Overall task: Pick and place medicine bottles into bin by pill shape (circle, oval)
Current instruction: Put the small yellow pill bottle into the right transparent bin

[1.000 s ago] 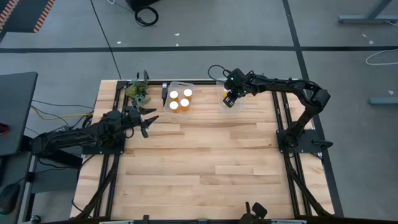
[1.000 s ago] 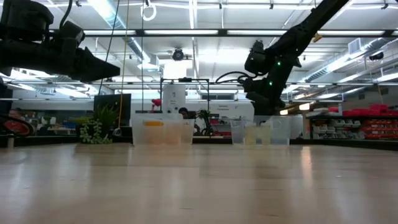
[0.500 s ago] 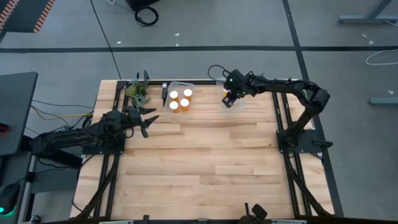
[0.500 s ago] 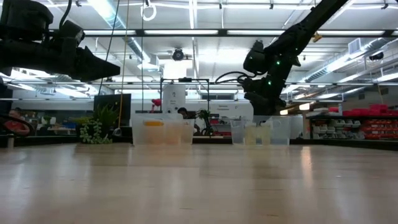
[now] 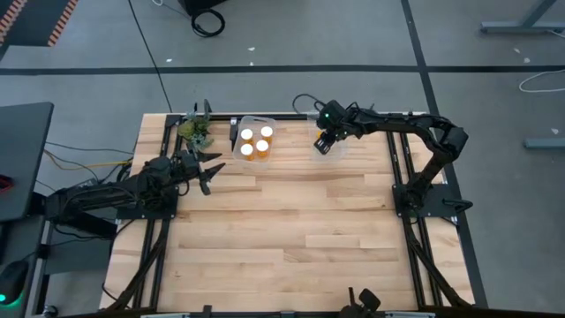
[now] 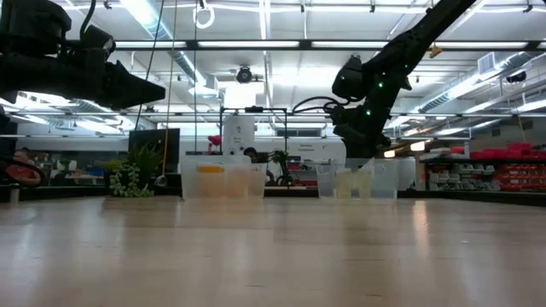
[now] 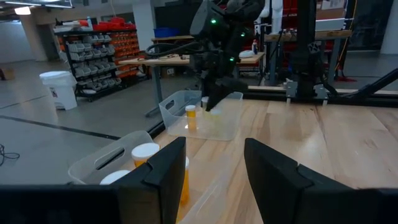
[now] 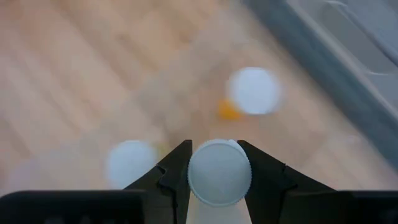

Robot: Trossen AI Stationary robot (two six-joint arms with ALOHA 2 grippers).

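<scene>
My right gripper (image 5: 323, 141) is over the clear right bin (image 5: 335, 148) at the table's far edge, shut on a white-capped medicine bottle (image 8: 219, 172). Two other white-capped bottles (image 8: 254, 90) (image 8: 130, 163) stand below it in that bin. The clear left bin (image 5: 240, 124) holds several orange bottles with white caps (image 5: 247, 135). My left gripper (image 5: 207, 174) is open and empty, above the table near its left edge, short of the left bin. My right gripper pinches the bottle's round white cap (image 8: 202, 180) between its two fingers, one on each side of the cap's rim. The fingers come from above, pointing down. The cap hides the bottle's body, and I cannot tell whether it stands on the bin's floor.
A small green plant (image 5: 196, 131) stands at the far left corner, beside the left bin. Both bins sit close together along the far edge (image 6: 222, 181) (image 6: 358, 181). The bare wooden table (image 5: 291, 230) stretches toward the near edge.
My right gripper has shifted a little toward the table's left over the right bin, still shut on the bottle's cap.
</scene>
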